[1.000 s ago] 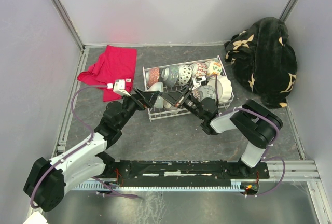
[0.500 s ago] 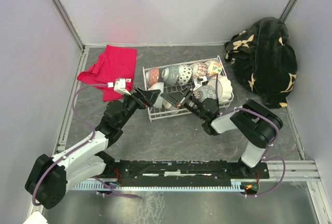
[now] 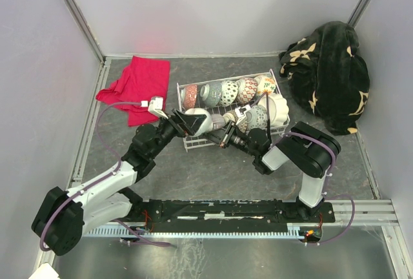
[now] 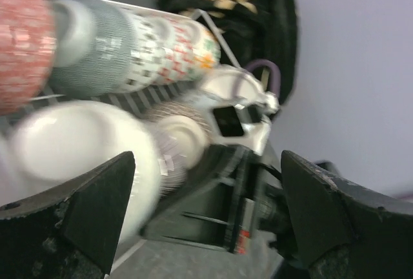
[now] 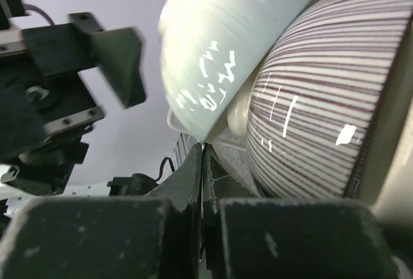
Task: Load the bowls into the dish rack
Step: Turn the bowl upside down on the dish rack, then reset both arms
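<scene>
The dish rack [image 3: 226, 79] stands mid-table with a back row of patterned bowls [image 3: 222, 92], seen close in the left wrist view as red [image 4: 19, 40] and grey [image 4: 97, 50] ones. In its front row a plain white bowl [image 3: 197, 119] leans beside a striped bowl [image 3: 219, 122]. My left gripper [image 3: 184, 123] is open at the rack's front left corner. The white bowl [image 4: 71, 150] is by its left finger [image 4: 84, 214]. My right gripper [image 3: 226, 138] is shut and empty, its tips [image 5: 203, 148] just under the white bowl's rim [image 5: 226, 46], next to the striped bowl [image 5: 316, 98].
A red cloth [image 3: 135, 85] lies left of the rack. A black floral blanket [image 3: 329, 75] is heaped at the back right. Grey walls close in the table on three sides. The two grippers face each other closely at the rack's front.
My right gripper has dropped from over the rack to its front edge, still shut. My left gripper edged toward the rack. The white bowl now stands more upright.
</scene>
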Robot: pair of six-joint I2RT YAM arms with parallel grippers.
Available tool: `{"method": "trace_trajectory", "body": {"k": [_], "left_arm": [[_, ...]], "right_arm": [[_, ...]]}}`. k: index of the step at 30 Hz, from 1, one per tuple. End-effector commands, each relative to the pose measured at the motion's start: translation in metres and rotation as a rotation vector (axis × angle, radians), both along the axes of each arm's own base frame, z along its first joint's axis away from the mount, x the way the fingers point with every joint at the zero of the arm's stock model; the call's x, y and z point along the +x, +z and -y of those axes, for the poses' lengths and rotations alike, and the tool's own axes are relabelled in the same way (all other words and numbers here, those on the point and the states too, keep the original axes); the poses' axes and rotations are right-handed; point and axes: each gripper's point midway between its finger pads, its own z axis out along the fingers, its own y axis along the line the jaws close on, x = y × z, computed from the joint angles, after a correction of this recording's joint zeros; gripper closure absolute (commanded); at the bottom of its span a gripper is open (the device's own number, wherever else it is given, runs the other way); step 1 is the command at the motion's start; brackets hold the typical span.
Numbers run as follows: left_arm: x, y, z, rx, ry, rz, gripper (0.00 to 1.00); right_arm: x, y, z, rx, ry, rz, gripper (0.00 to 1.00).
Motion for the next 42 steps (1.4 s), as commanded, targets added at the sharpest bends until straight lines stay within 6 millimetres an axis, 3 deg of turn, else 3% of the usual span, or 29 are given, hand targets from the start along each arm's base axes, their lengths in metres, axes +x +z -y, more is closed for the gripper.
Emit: {"method": "trace_trajectory", "body": {"k": [1, 14, 23, 26, 35, 42], "left_arm": [[-0.035, 0.069, 0.03, -0.142, -0.208, 0.155, 0.01], [-0.035, 0.065, 0.028, -0.132, -0.198, 0.146, 0.01], [-0.034, 0.066, 0.023, -0.113, -0.169, 0.156, 0.01], [-0.034, 0.07, 0.018, -0.11, -0.151, 0.17, 0.01], [-0.034, 0.072, 0.009, -0.092, -0.109, 0.183, 0.01], [-0.022, 0.061, -0.013, -0.002, 0.021, 0.136, 0.01]], "right_arm": [[-0.004, -0.026, -0.001, -0.022, 0.009, -0.089, 0.98], [-0.009, -0.018, 0.009, -0.083, -0.009, -0.065, 0.97], [-0.027, 0.007, 0.013, -0.15, 0.016, -0.01, 0.77], [-0.036, 0.026, 0.017, -0.214, 0.01, 0.04, 0.73], [-0.055, 0.072, 0.058, -0.342, -0.059, 0.114, 0.67], [-0.07, 0.093, 0.13, -0.533, -0.207, 0.191, 0.53]]}}
